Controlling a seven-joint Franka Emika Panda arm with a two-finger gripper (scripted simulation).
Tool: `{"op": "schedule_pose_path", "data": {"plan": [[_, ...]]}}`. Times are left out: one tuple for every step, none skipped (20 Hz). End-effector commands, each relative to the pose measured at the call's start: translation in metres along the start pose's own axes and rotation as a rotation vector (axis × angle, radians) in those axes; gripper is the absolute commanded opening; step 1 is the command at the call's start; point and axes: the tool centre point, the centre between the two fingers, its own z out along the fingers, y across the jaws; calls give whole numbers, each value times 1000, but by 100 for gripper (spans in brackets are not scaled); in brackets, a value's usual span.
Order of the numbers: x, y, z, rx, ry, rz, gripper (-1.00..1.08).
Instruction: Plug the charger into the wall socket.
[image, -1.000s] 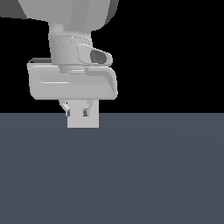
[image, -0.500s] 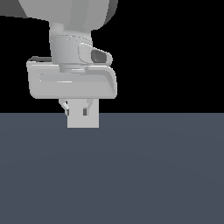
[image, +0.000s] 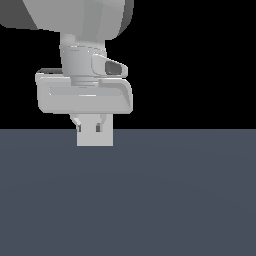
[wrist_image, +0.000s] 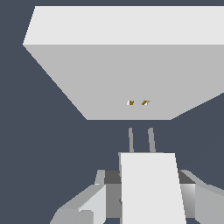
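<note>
The gripper (wrist_image: 144, 201) pinches the charger (wrist_image: 151, 188) between its two fingers (wrist_image: 89, 203), one pressed to each side of the small white block, as seen from the wrist camera. The charger's two short grey prongs (wrist_image: 141, 140) point at the wall socket (wrist_image: 122, 70), a flat white plate with a pair of yellowish holes (wrist_image: 138, 103) near its centre (prong tips stand just short of the plate, apart from it). In the exterior view the gripper (image: 89, 126) hangs under the arm (image: 75, 20), with a pale block (image: 95, 137) showing below it against the dark grey floor (image: 150, 200).
</note>
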Motion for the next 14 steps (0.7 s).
{"op": "schedule_pose_path", "data": {"plan": [[8, 0, 2, 0, 0, 0, -100], [12, 0, 4, 0, 0, 0, -100], [16, 0, 5, 0, 0, 0, -100], [19, 0, 6, 0, 0, 0, -100], [22, 0, 7, 0, 0, 0, -100], [25, 0, 8, 0, 0, 0, -100], [27, 0, 9, 0, 0, 0, -100], [29, 0, 10, 0, 0, 0, -100], [31, 0, 10, 0, 0, 0, -100], [32, 0, 11, 0, 0, 0, -100], [33, 0, 11, 0, 0, 0, -100], [34, 0, 11, 0, 0, -1, -100], [34, 0, 12, 0, 0, -1, -100], [34, 0, 12, -1, 0, -1, -100]]}}
